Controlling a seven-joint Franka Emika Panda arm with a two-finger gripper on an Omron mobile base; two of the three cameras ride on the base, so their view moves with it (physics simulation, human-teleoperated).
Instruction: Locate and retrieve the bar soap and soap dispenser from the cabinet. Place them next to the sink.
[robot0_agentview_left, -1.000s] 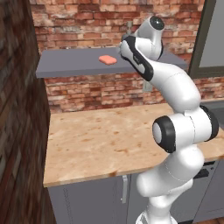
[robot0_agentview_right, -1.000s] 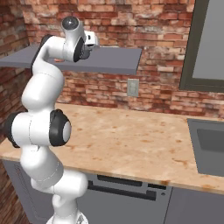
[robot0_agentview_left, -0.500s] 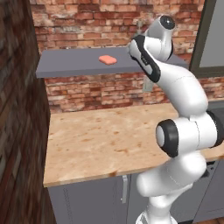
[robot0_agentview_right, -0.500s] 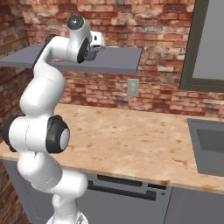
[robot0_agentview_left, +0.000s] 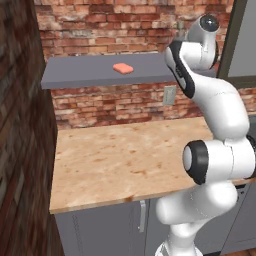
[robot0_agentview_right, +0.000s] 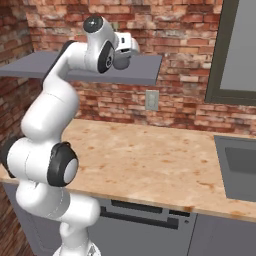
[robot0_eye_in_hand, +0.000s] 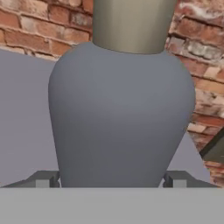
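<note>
Left base view: bar soap (robot0_agentview_left: 122, 68) flat on cabinet (robot0_agentview_left: 90, 75) shelf, apart from arm. Hand view: soap dispenser (robot0_eye_in_hand: 121, 113) seated between spread claw (robot0_eye_in_hand: 110, 178) fingertips (robot0_eye_in_hand: 43, 179); already gripped and lifted, now being carried to the right.

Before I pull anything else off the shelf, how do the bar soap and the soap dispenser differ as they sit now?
The bar soap is salmon-pink; the soap dispenser is dark grey with a paler neck. The bar soap lies flat and low; the soap dispenser stands upright and bulges. The bar soap sits apart from the arm, while the soap dispenser sits between the fingertips of the gripper. Only the bar soap rests on the grey cabinet shelf against the brick wall.
</note>
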